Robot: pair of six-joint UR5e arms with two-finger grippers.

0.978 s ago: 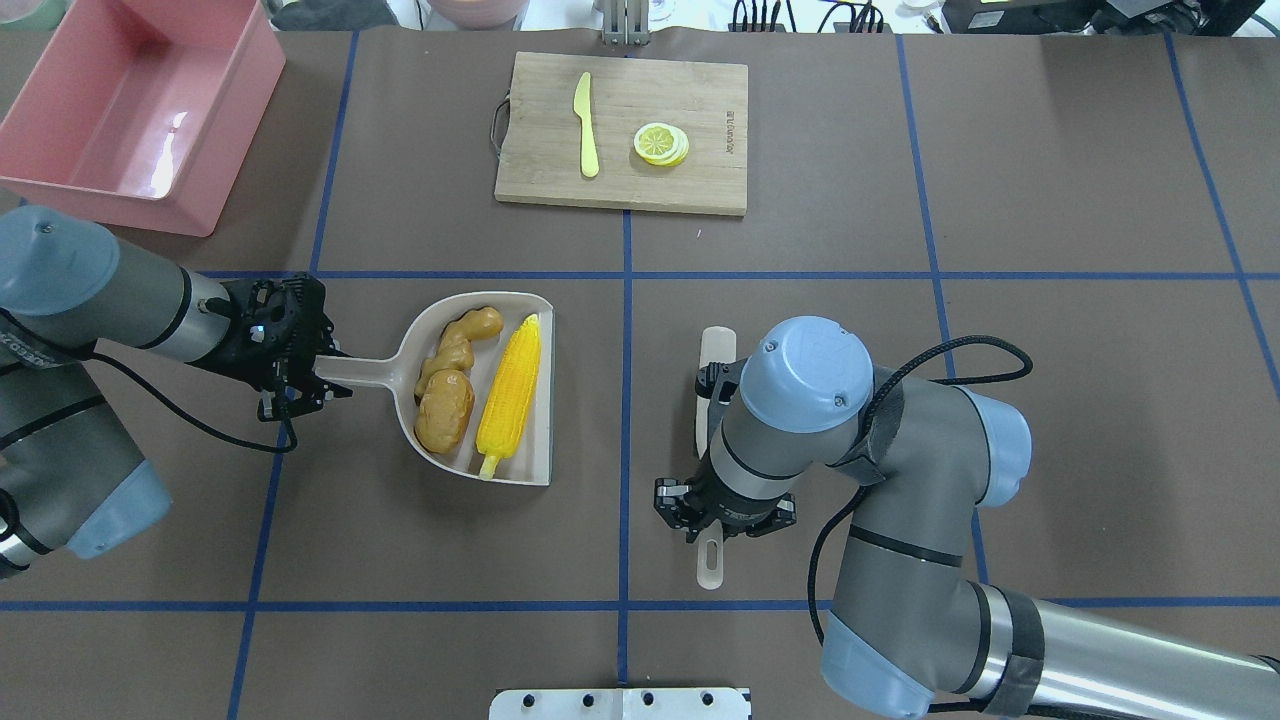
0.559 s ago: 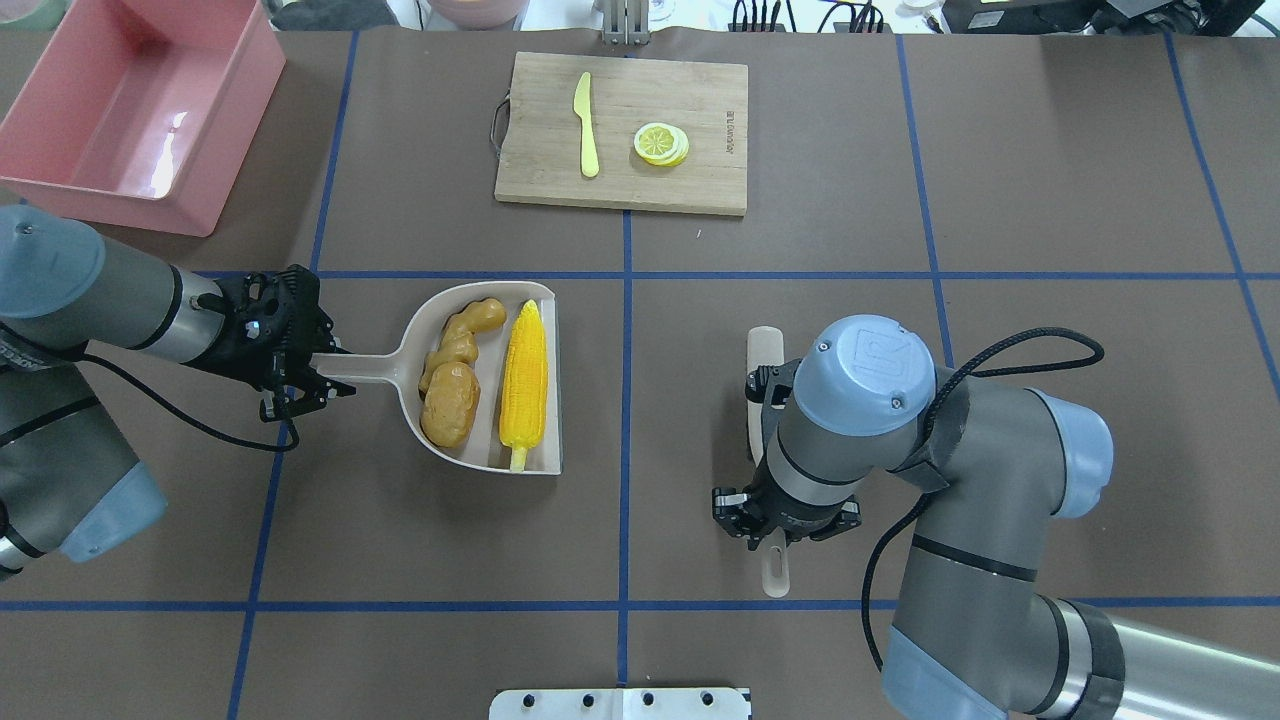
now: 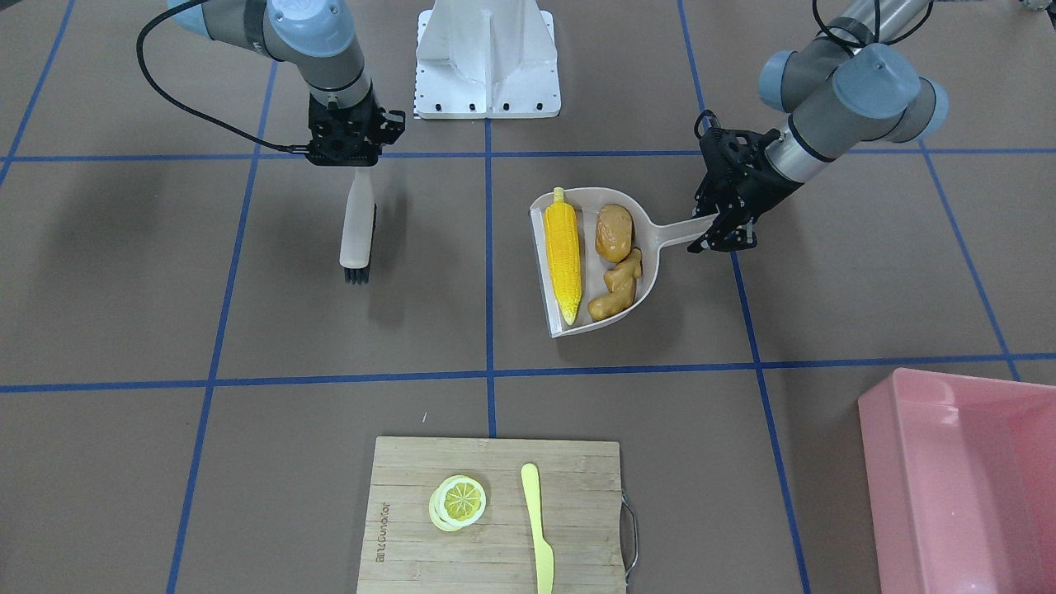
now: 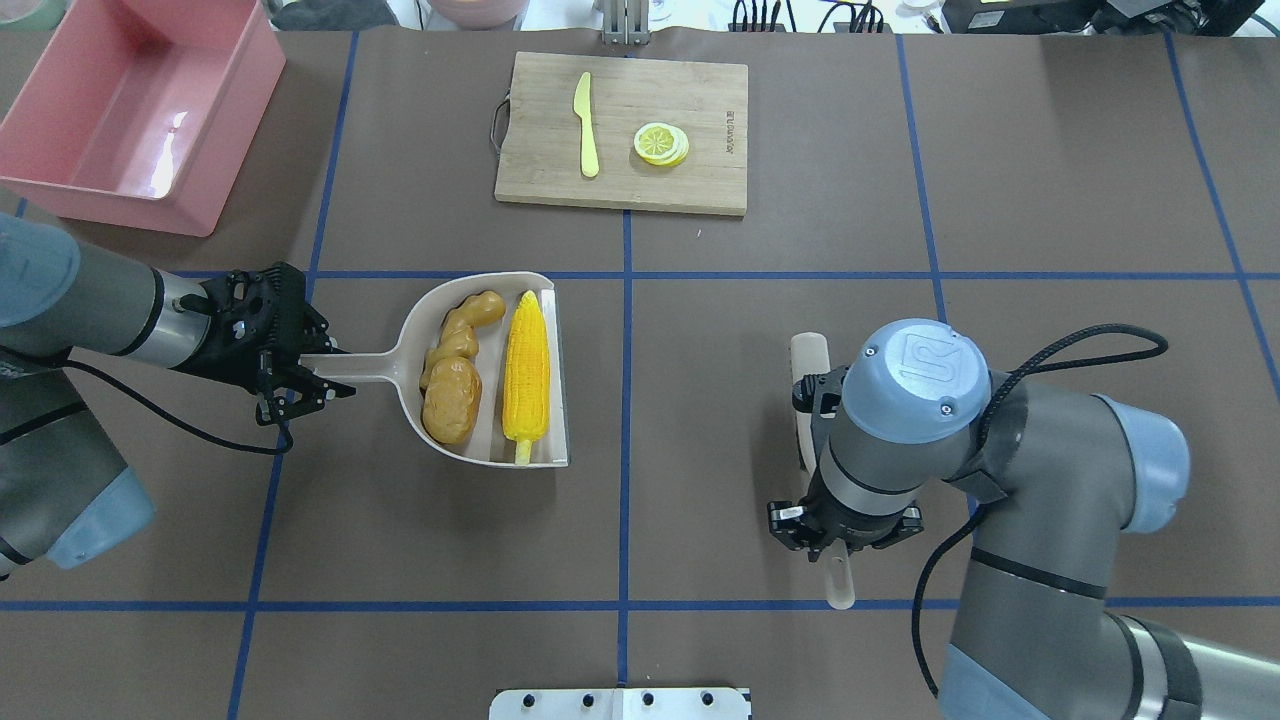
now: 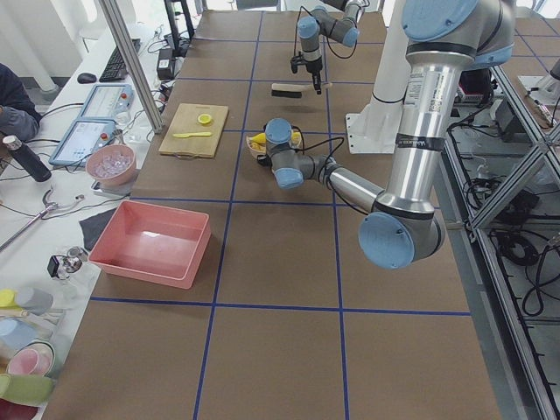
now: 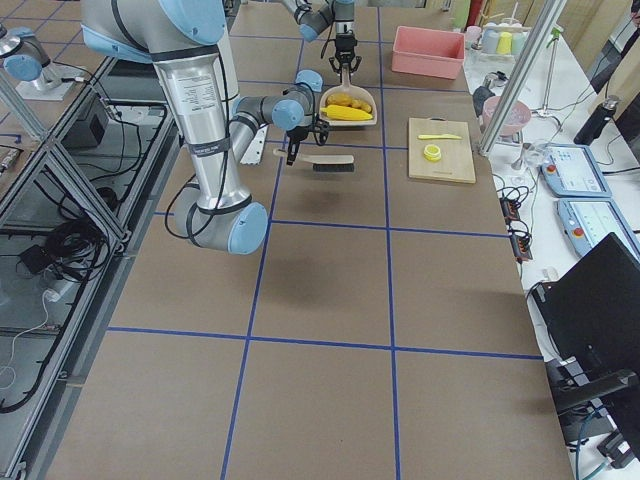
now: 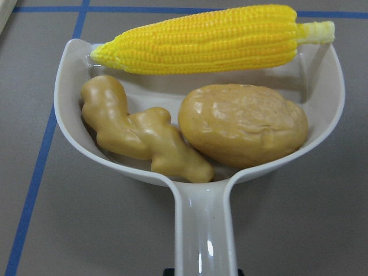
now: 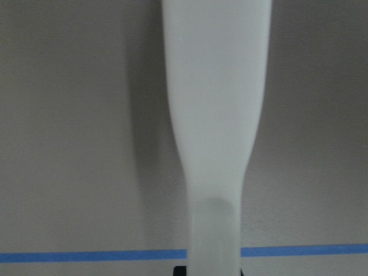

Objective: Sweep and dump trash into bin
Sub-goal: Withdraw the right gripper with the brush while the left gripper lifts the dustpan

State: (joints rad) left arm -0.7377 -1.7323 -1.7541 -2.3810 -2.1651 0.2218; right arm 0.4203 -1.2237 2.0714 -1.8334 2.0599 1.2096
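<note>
The corn cob (image 4: pixel 526 375), the brown potato (image 4: pixel 450 400) and the tan ginger root (image 4: pixel 462 325) lie in the beige dustpan (image 4: pixel 555 400). They also show in the left wrist view: corn (image 7: pixel 201 39), potato (image 7: pixel 244 123), ginger (image 7: pixel 138 135). My left gripper (image 4: pixel 300 385) is shut on the dustpan's handle (image 4: pixel 360 367), which looks slightly raised off the table. The pink bin (image 4: pixel 130 140) stands empty at the far left corner, apart from the pan. My right gripper (image 4: pixel 838 540) is shut on the handle of a beige brush (image 3: pixel 356 231), right of centre.
A wooden cutting board (image 4: pixel 700 100) at the far middle carries a pale yellow knife (image 4: pixel 586 125) and a lemon slice (image 4: pixel 660 143). The white robot base plate (image 4: pixel 620 703) is at the near edge. Blue tape lines cross the brown table.
My right arm has carried the brush to the right, away from the dustpan. My left gripper has risen a little and turned the loaded dustpan slightly, shifting it a little farther from me.
</note>
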